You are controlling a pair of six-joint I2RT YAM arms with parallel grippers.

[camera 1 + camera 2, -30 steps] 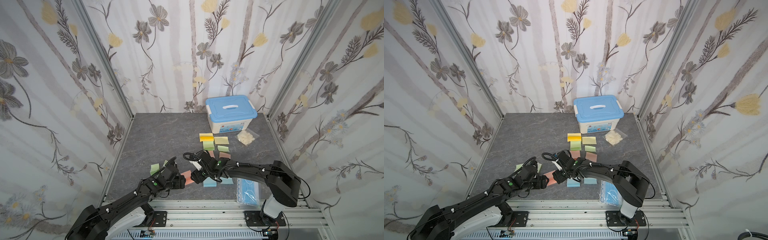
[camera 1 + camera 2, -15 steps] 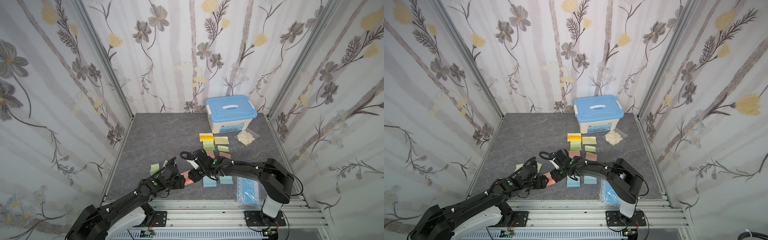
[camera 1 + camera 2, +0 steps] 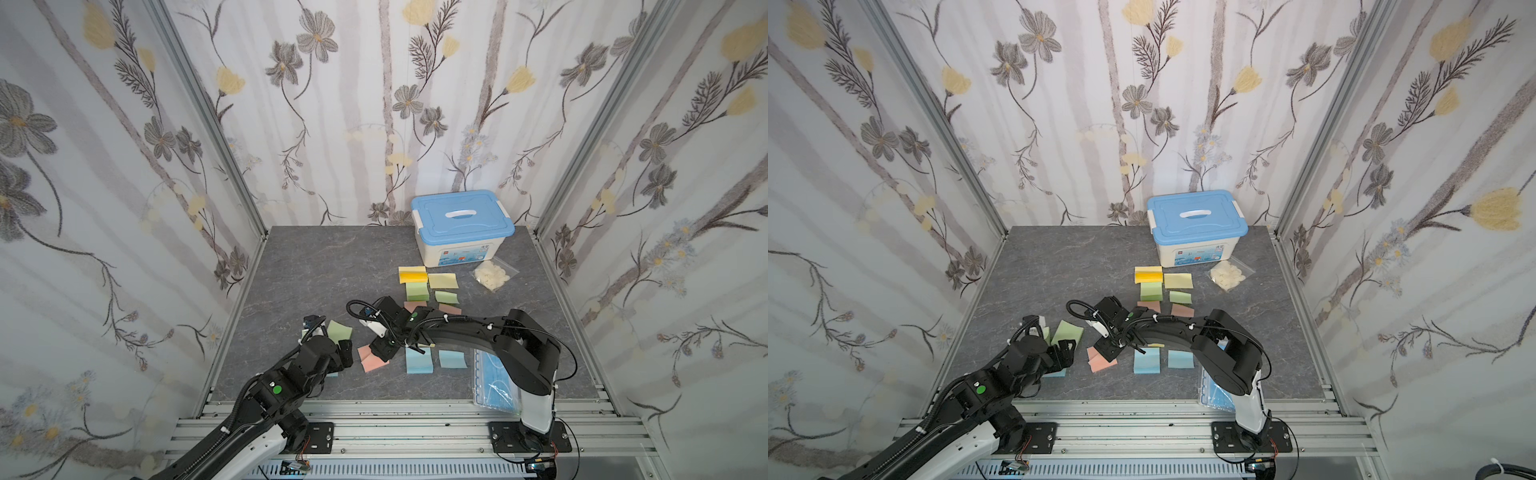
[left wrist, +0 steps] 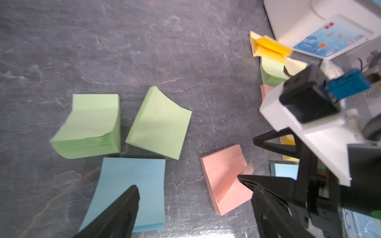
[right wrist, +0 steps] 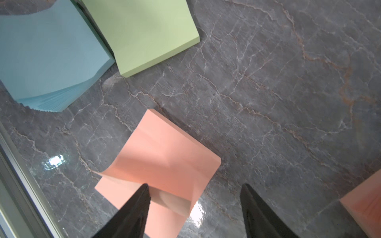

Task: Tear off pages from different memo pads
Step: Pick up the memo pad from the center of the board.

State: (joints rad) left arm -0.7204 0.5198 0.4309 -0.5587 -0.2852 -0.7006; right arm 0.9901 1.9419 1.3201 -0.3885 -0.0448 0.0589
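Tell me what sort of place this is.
Probably a robot-recording booth: two arms bolted to an aluminium rail, flower-papered wall panels enclosing a grey tabletop, memo pads laid out.

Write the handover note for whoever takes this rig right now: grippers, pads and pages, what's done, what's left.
Left gripper: open, empty, low over the table between a blue pad and the pink pad.
Right gripper: open, holding nothing; one fingertip is at the pink pad's curled-up top page.
Things: two green pads lie beside the blue pad. More pads run in a column toward the storage box, with single pages beside them.
Done: those single pages look torn off.
Left: tear the pink top page free, then do the near green and blue pads.
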